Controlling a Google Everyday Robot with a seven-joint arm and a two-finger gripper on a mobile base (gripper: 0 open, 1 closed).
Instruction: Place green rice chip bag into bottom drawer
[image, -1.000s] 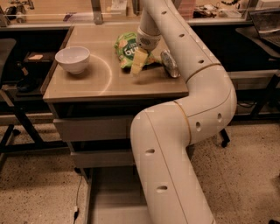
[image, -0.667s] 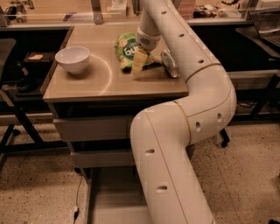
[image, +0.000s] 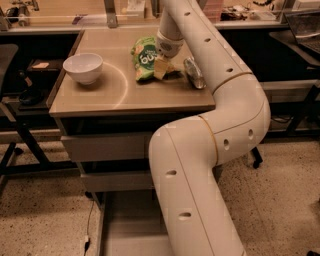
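Observation:
The green rice chip bag (image: 144, 57) lies on the tan counter top (image: 125, 95), towards the back middle. My gripper (image: 161, 68) is down at the bag's right edge, touching or very close to it. A silver can (image: 194, 73) lies just right of the gripper. The bottom drawer (image: 125, 222) is pulled out at the bottom of the view, with its grey floor showing. My own white arm (image: 200, 165) hides its right part.
A white bowl (image: 83, 67) stands on the left of the counter. Two shut grey drawers (image: 105, 147) sit under the counter top. A black chair or stand (image: 15, 100) is at the left, and dark desks lie behind and at the right.

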